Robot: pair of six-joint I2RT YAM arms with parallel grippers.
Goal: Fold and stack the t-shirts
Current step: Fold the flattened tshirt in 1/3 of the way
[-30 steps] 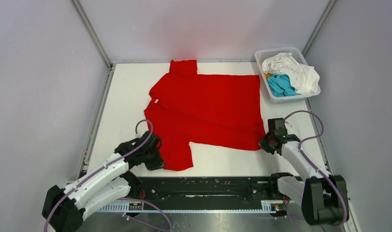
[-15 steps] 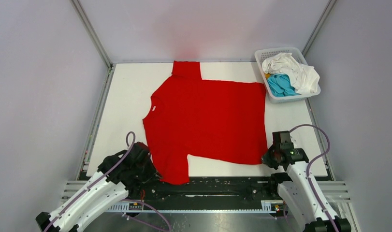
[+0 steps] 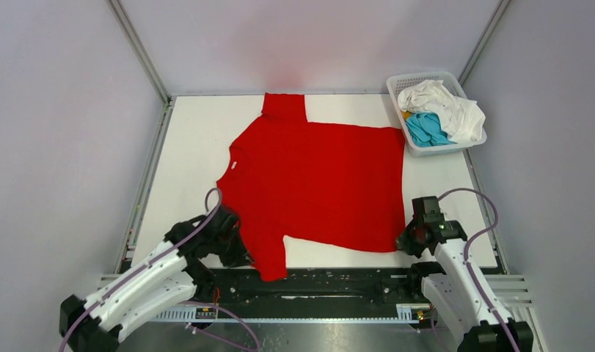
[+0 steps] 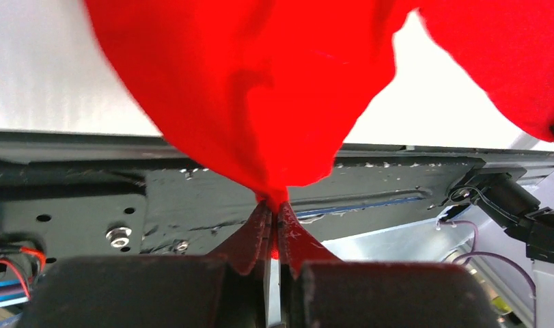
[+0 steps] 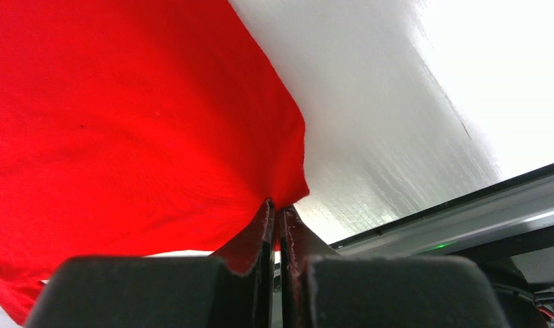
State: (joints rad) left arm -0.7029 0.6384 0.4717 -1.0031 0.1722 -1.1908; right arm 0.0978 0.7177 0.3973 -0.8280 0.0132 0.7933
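A large red t-shirt [image 3: 316, 183] lies spread flat on the white table, collar at the left, hem at the right. My left gripper [image 3: 239, 257] is shut on the near sleeve, which hangs over the black rail; the pinched cloth [image 4: 274, 198] shows in the left wrist view. My right gripper [image 3: 410, 242] is shut on the near hem corner of the shirt [image 5: 277, 198]. A white t-shirt [image 3: 444, 106] and a teal-blue t-shirt [image 3: 426, 128] lie bunched in the basket.
A white lattice basket [image 3: 397, 82] stands at the back right corner of the table. A black rail [image 3: 331, 282] runs along the near edge between the arm bases. Grey walls close in the table on three sides.
Both grippers pulled the red shirt toward the near edge, flattening it. In the last half second the left gripper moved slightly forward and right; the right gripper barely moved.
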